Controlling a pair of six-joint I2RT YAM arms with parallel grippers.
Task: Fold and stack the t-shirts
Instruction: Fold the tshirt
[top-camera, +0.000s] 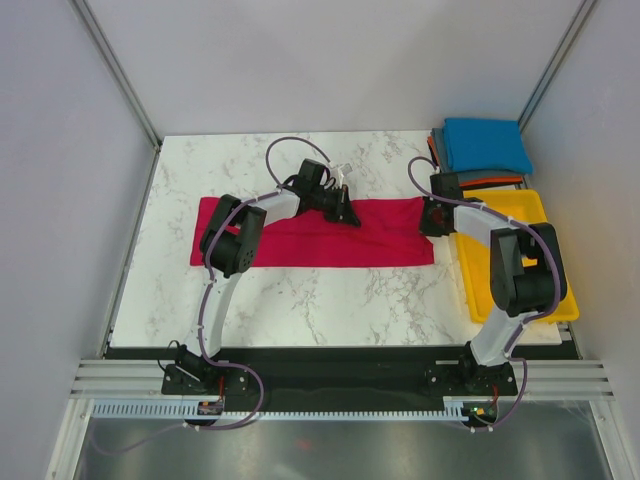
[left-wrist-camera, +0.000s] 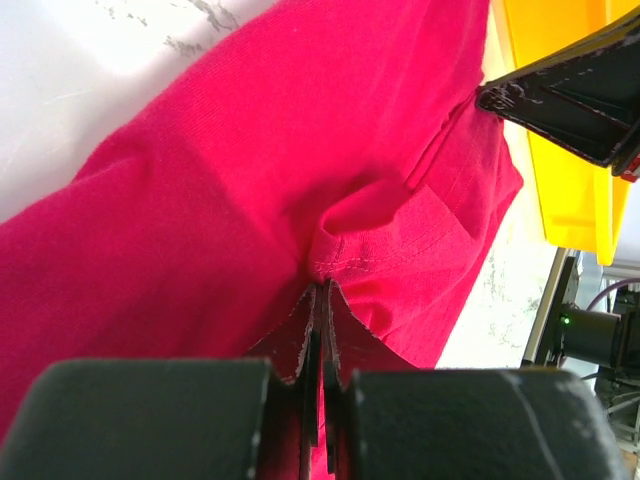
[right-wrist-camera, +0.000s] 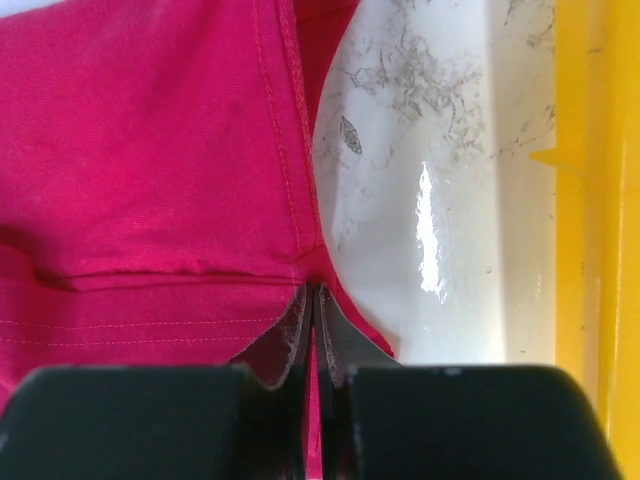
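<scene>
The crimson-red t-shirt (top-camera: 320, 245) lies as a long folded band across the middle of the marble table. My left gripper (top-camera: 347, 213) is shut on the cloth short of its far edge, a little right of the middle; the left wrist view shows the cloth (left-wrist-camera: 250, 200) puckered at the closed tips (left-wrist-camera: 322, 292). My right gripper (top-camera: 433, 222) is shut on the shirt's right end, with the hemmed corner (right-wrist-camera: 150, 180) pinched at the tips (right-wrist-camera: 314, 290). A stack of folded tees sits at the back right, bright blue (top-camera: 487, 143) on top, dark grey and orange edges (top-camera: 490, 182) beneath.
A yellow plastic tray (top-camera: 530, 210) stands at the right edge, right beside my right gripper; it also shows in the right wrist view (right-wrist-camera: 595, 200) and the left wrist view (left-wrist-camera: 570, 190). White walls enclose the table (top-camera: 300, 295).
</scene>
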